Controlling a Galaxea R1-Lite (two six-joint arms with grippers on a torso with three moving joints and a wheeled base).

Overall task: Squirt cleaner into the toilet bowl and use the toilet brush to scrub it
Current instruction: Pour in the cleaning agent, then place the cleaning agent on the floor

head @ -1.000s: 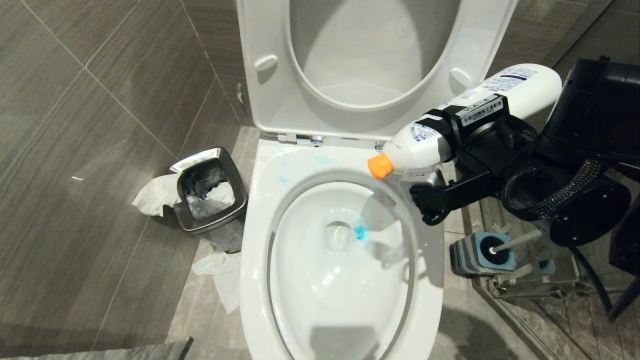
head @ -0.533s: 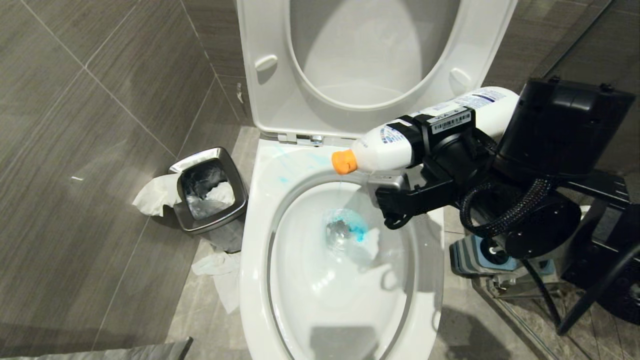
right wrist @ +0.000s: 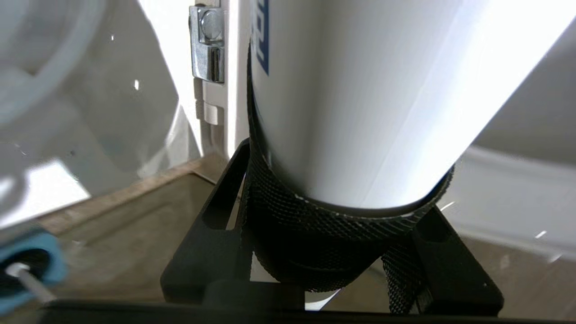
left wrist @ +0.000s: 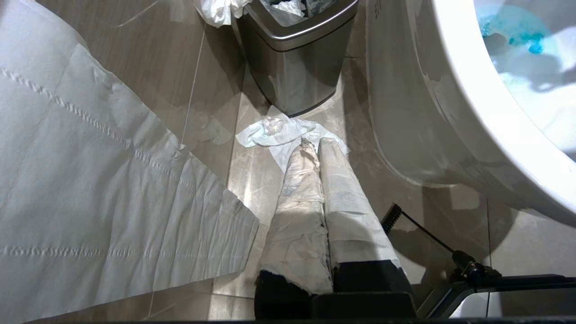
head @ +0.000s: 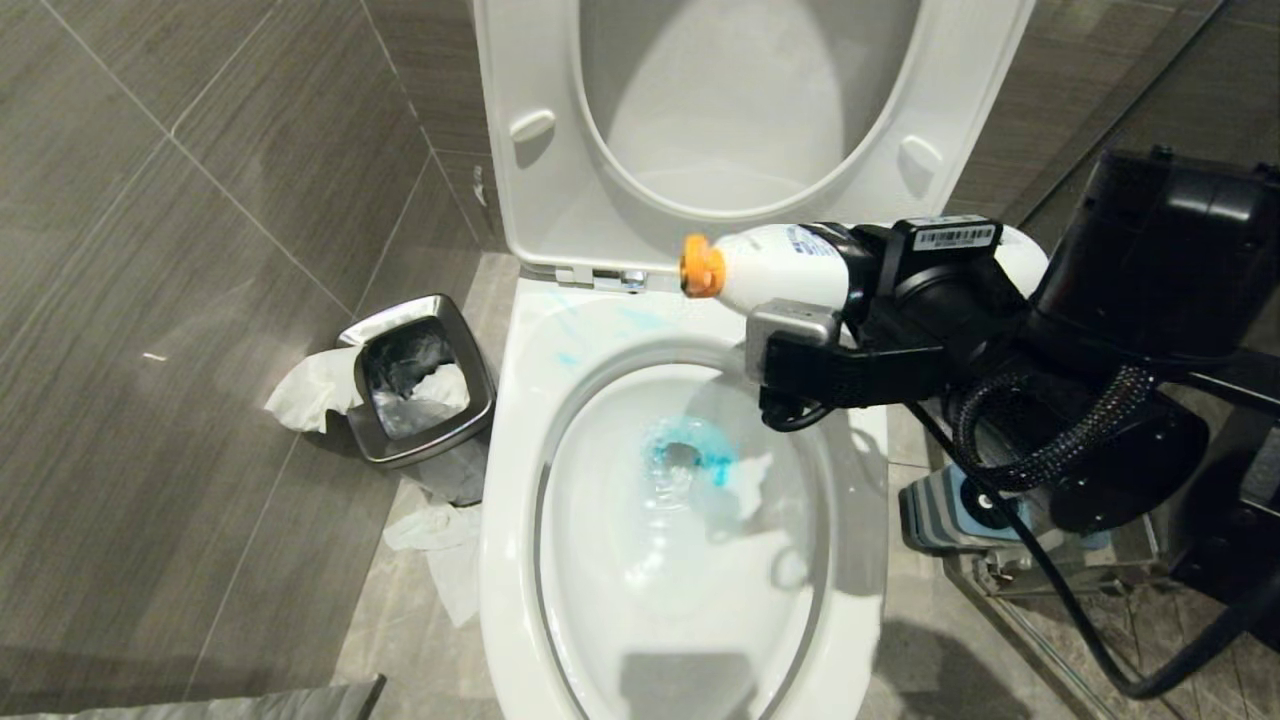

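Right gripper (head: 850, 285) clamped mid-body on the cleaner bottle (head: 780, 275) (smooth, probably slippery, squeezable), nozzle pointing nine o'clock; left gripper (left wrist: 321, 153) closed

The toilet bowl (head: 520, 560) is set at centre, cleaner (head: 700, 455) pooled within. A bin (head: 425, 385) is placed at nine o'clock, a bottle (head: 790, 272) held over the rim at one o'clock, the brush holder (head: 935, 515) at three o'clock.

- The white plastic cleaner bottle with the orange cap (head: 775, 270) has its middle covered by the black right gripper (head: 880, 285).
- The squarish blue-and-grey brush holder (head: 945, 510) sits half behind the arm; the brush head is unseen.
- The glossy white toilet bowl (head: 515, 560) is cut off at the bottom edge.
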